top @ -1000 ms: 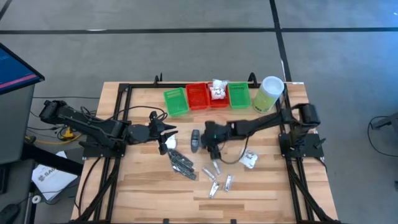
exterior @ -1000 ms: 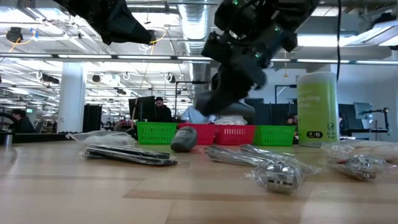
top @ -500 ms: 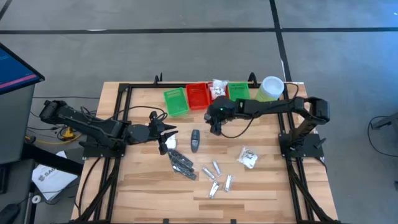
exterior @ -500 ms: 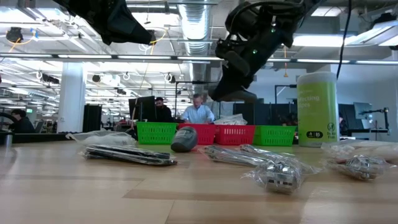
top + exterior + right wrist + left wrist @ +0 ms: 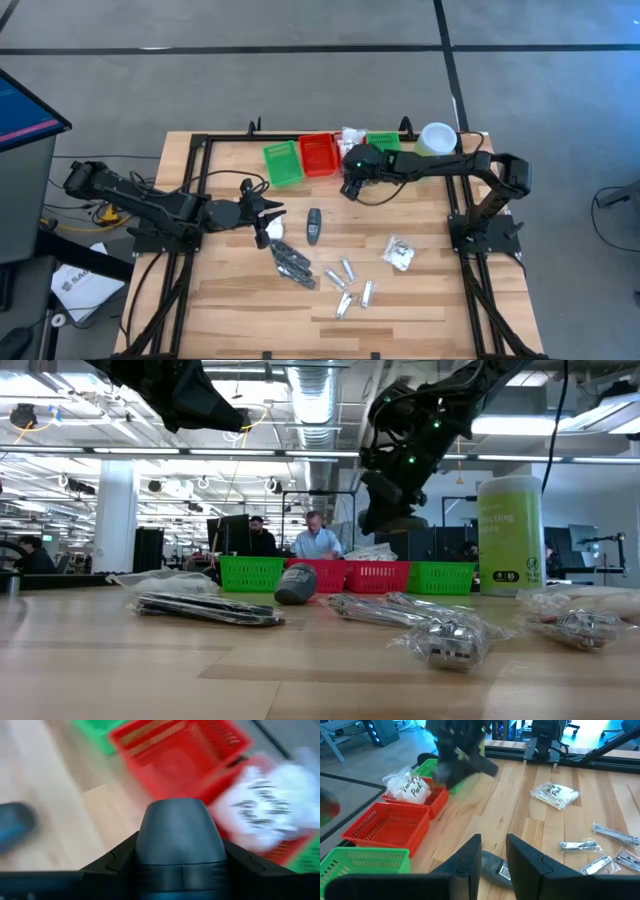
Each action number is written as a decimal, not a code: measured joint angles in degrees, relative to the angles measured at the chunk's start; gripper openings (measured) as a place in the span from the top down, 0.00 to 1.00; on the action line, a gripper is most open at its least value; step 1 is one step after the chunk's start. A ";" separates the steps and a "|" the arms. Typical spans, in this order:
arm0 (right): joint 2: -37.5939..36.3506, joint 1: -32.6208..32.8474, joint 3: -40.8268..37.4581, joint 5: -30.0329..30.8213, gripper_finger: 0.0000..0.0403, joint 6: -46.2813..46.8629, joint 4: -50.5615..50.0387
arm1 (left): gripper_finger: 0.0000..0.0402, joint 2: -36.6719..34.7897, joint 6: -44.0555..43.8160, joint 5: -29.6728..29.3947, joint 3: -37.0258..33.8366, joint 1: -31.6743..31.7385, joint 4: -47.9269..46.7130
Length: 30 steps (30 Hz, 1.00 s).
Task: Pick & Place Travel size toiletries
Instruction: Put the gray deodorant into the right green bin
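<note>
Right tool (image 5: 352, 183) hangs over the red trays (image 5: 318, 154), gripping a dark grey oval piece (image 5: 181, 831), evidently to sort it into the green tray at the right. Left tool (image 5: 265, 215) waits near bench centre, fingers (image 5: 470, 861) parted, empty. Another oval piece (image 5: 314, 226), silver tubes (image 5: 350, 285) and a white packet (image 5: 400, 254) lie on the bench (image 5: 220, 300).

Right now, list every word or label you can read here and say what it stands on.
"Vanity Pack": handwritten-style print on the white soft packet lying in a red tray.
Tall pale green cylinder: white print, too blurred to read.
Paper on the floor: dark lettering, too small to read.
</note>
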 joint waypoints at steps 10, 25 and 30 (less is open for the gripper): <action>-13.75 -4.11 -12.22 2.84 0.53 7.37 6.52 | 0.80 0.00 0.47 0.00 0.00 0.00 -0.17; -5.55 -12.64 -13.83 7.57 0.53 11.53 15.99 | 0.80 0.00 0.46 0.00 0.00 0.11 0.23; -2.58 -15.37 -13.83 7.87 0.53 13.52 17.71 | 0.80 0.00 0.44 0.00 0.00 0.11 0.19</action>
